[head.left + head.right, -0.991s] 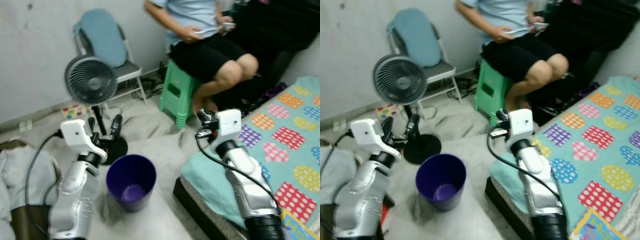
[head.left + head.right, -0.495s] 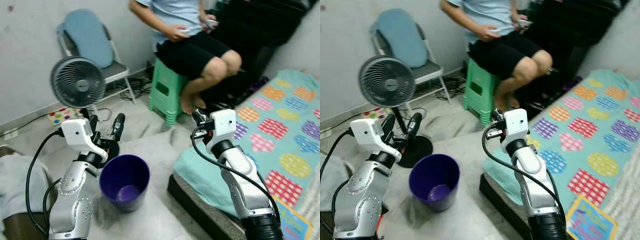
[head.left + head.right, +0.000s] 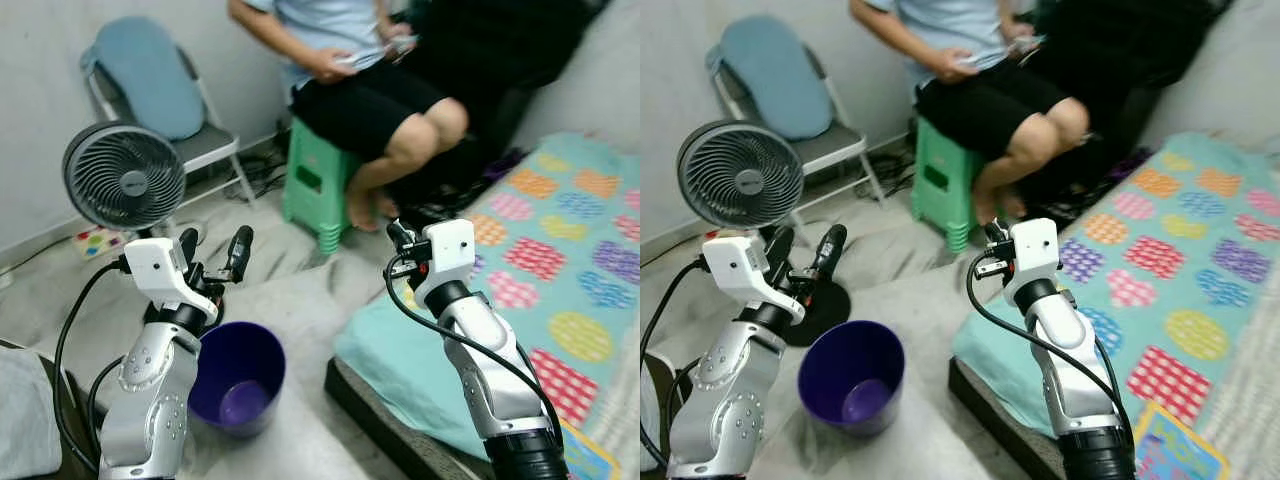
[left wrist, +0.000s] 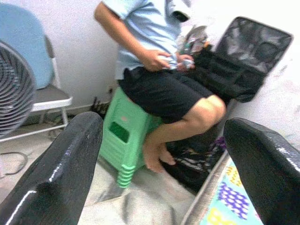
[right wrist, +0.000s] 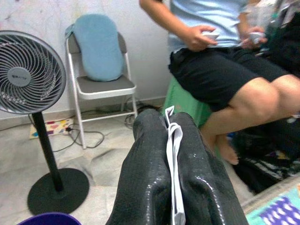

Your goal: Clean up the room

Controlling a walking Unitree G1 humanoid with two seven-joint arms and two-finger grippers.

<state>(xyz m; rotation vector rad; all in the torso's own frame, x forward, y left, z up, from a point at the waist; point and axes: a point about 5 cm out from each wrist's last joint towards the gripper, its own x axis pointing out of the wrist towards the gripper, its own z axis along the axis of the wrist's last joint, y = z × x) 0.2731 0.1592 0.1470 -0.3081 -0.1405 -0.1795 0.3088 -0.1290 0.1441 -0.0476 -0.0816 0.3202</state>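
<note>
Right now the right gripper has its jaws pressed together on a thin white paper scrap, edge-on between the fingers w/ a little sticking out past the tips. It hangs above the grey floor, just off the near corner of the bed with the teal sheet and bright patchwork squares. The left gripper has its jaws spread wide w/ nothing between them, and sits high above the round dark-purple plastic bin.

Judgement: the step in hand is binning the scrap, so the right arm needs to swing across to its left & down until the tips are over the bin mouth, not the rim. Paper is light & flutters, so release low, close to the opening, then part the jaws fully so it doesn't cling. Pull the left arm back a bit first; it partly crowds the space above the bin.

Round about: a grey pedestal fan on a black round base stands near the bin, behind it a folding metal chair with a blue cushion. A person sits on a green plastic stool; keep the swing well clear of their feet.
</note>
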